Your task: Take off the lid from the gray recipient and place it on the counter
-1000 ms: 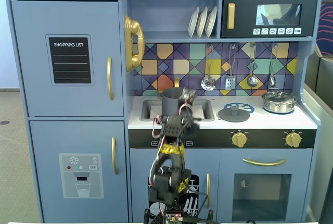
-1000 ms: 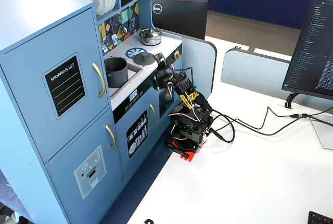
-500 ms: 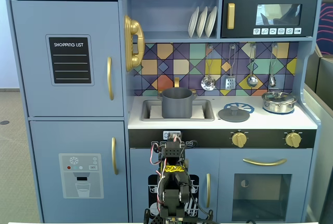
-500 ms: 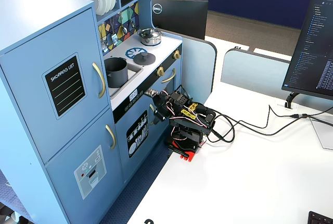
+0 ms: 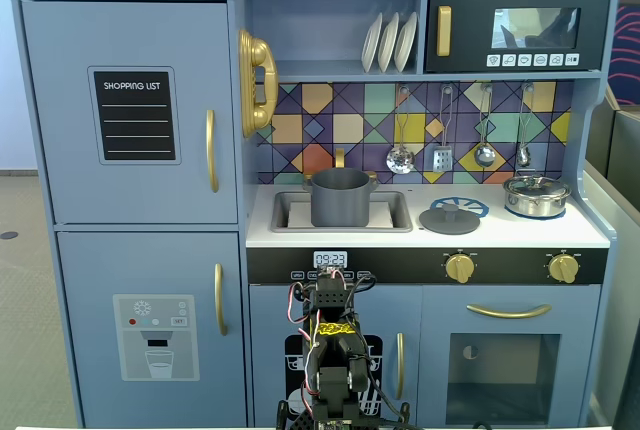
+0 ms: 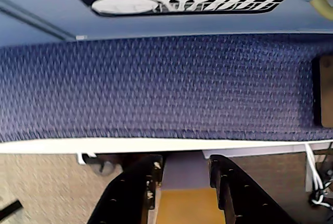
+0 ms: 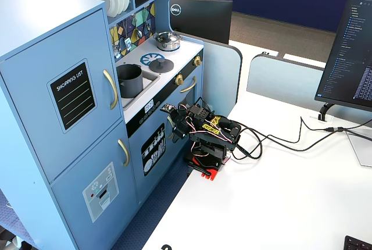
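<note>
Lid (image 5: 449,218) already sits flat on the table (image 5: 430,235) at about 3 o'clock from the gray recipient (image 5: 340,197), which stands uncovered in the sink, so I judge the only job left is parking folded low by the cabinet and staying clear of both. My end effector (image 6: 182,174) is released and empty, jaws slightly apart, aimed at blue carpet (image 6: 156,94). Readable: "SHOPPING LIST" on the fridge chalkboard (image 5: 134,115), "DELL" on a monitor back (image 7: 200,20), clock roughly "09:23".
</note>
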### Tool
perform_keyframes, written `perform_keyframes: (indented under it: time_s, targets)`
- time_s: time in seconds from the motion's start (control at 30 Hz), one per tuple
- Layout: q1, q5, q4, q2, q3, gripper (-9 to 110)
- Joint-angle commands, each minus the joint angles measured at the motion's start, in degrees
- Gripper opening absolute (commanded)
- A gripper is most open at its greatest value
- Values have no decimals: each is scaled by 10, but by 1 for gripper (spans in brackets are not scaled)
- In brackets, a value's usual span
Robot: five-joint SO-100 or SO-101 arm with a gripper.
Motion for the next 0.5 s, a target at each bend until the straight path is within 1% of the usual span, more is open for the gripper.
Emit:
perform_keyframes:
  time_s: [0.0, 0.47]
  targets:
    - [7, 20, 98, -2, 9, 3]
    - [7, 21, 98, -2, 9, 4]
